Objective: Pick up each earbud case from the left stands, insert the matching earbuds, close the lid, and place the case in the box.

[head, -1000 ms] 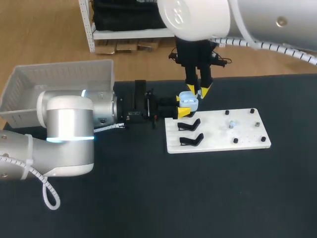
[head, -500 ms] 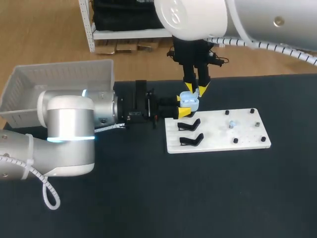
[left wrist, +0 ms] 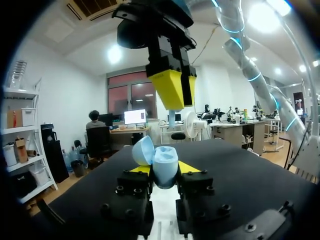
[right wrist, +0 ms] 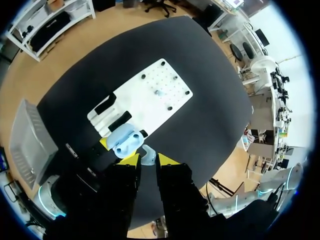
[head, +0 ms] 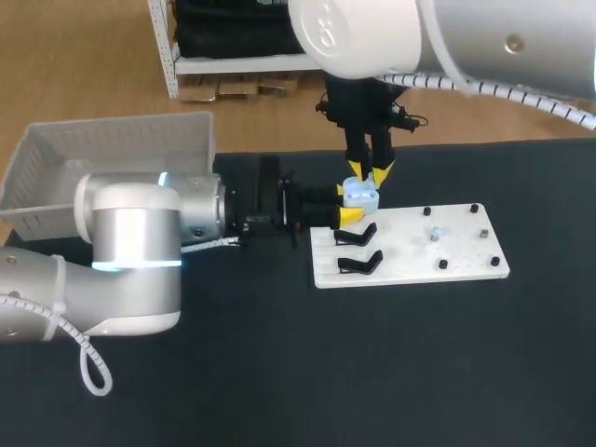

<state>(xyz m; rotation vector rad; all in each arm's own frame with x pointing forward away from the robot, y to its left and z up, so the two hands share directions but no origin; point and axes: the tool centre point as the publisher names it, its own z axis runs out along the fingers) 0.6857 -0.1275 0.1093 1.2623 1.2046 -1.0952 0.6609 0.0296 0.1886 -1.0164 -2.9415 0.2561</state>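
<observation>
— Nudged rightward, the left gripper point(head: 347, 203) clamps the open earbud case point(head: 361, 196) between its tips; agreed?
— Agreed; the right gripper point(head: 370, 172) hangs directly above that case, tips pinched on an earbud point(right wrist: 148, 155).

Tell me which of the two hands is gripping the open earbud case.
The left hand, held level, grips the pale blue case from both sides; the right hand hangs above it with an earbud.
</observation>
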